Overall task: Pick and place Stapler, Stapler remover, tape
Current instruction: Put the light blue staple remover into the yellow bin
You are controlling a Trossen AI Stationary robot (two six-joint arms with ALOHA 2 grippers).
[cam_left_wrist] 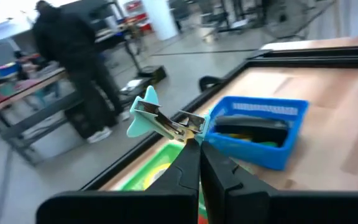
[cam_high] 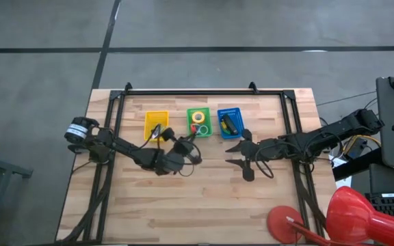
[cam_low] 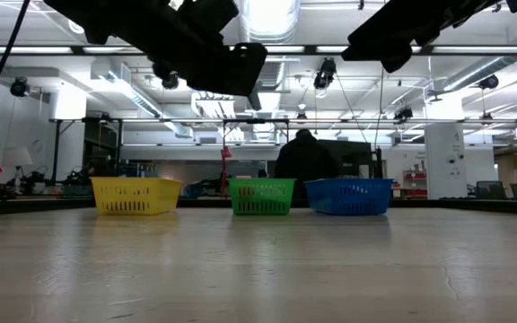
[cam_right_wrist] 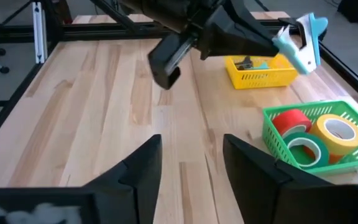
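Note:
My left gripper (cam_high: 191,142) hovers just on the near side of the green basket (cam_high: 198,121), shut on a teal staple remover (cam_left_wrist: 166,121) with metal jaws. The remover also shows in the right wrist view (cam_right_wrist: 300,40). The dark stapler (cam_left_wrist: 250,124) lies in the blue basket (cam_high: 228,123). Red, green and yellow tape rolls (cam_right_wrist: 309,134) sit in the green basket (cam_right_wrist: 316,140). My right gripper (cam_high: 240,152) waits open above the table, on the near side of the blue basket; its fingers (cam_right_wrist: 191,155) touch nothing. My left gripper pinches the staple remover between its two fingertips (cam_left_wrist: 199,146), at the end nearest them (cam_left_wrist: 194,129). The teal wing (cam_left_wrist: 143,115) and metal jaws stick out beyond the fingers. The remover is lifted clear of the table, as the right wrist view shows (cam_right_wrist: 291,46).
The yellow basket (cam_high: 156,124) stands left of the green one and holds a small dark item (cam_right_wrist: 247,62). All three baskets line up near the far edge (cam_low: 262,196). Bare wood lies toward the near edge (cam_high: 197,205). A person (cam_left_wrist: 73,56) stands beyond the table.

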